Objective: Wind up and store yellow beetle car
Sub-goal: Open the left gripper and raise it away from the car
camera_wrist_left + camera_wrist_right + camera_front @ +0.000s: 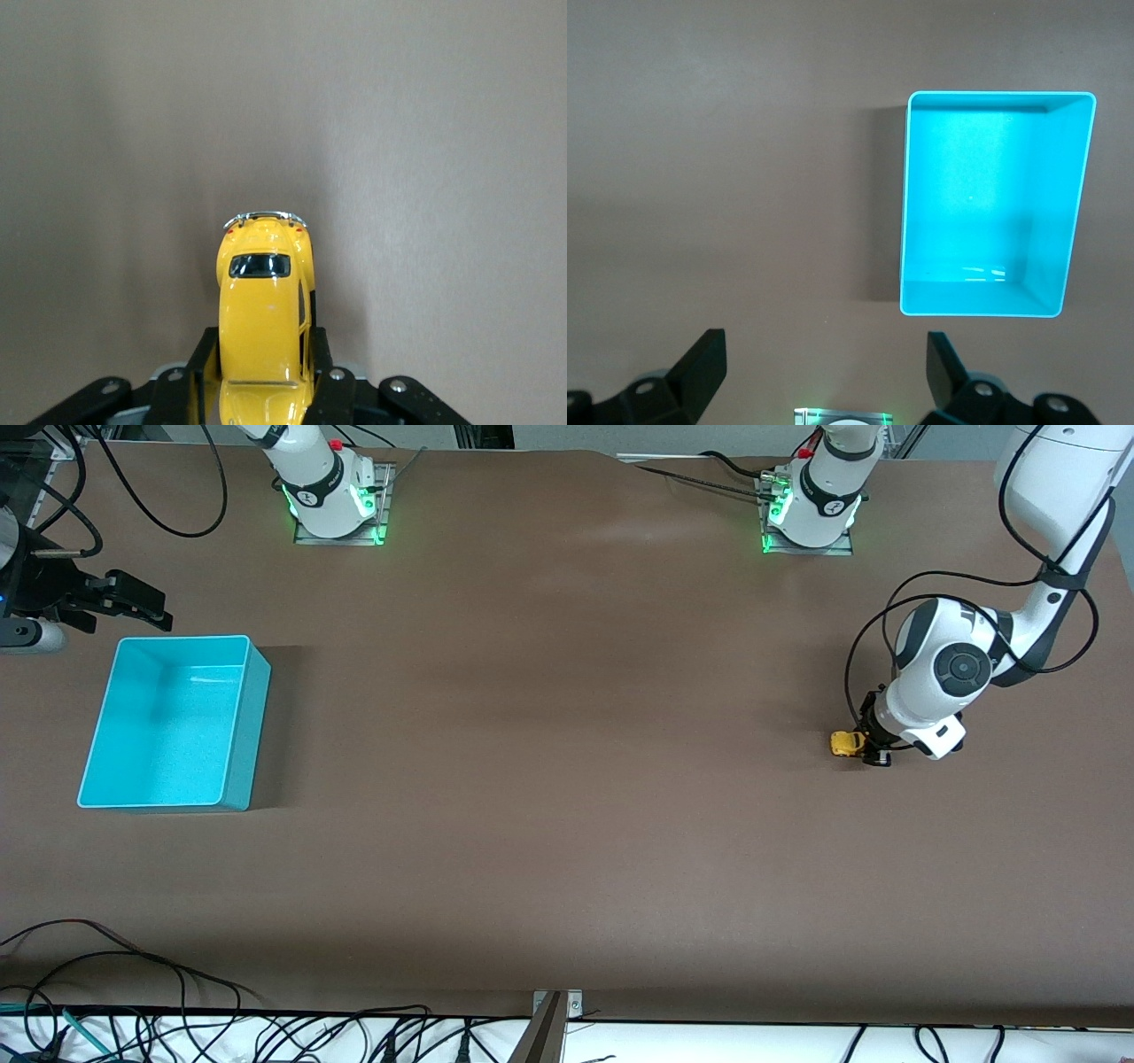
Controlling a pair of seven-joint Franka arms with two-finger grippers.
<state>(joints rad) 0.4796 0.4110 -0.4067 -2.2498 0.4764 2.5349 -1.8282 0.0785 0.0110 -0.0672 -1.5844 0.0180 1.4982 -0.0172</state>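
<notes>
The yellow beetle car point(844, 742) is at the left arm's end of the table, low at the table surface. My left gripper point(873, 746) is shut on it, one black finger against each side of the body. In the left wrist view the car point(261, 310) points away from the camera between the fingers point(200, 365), with its rear window and chrome bumper showing. The turquoise bin point(255, 717) stands empty at the right arm's end. My right gripper point(142, 607) waits open and empty in the air beside the bin; in its wrist view it point(824, 367) faces the bin point(979, 299).
The two arm bases point(337, 509) point(811, 514) with green lights stand along the table's edge farthest from the front camera. Loose cables point(133, 992) lie at the table's near edge. A wide stretch of bare brown table lies between car and bin.
</notes>
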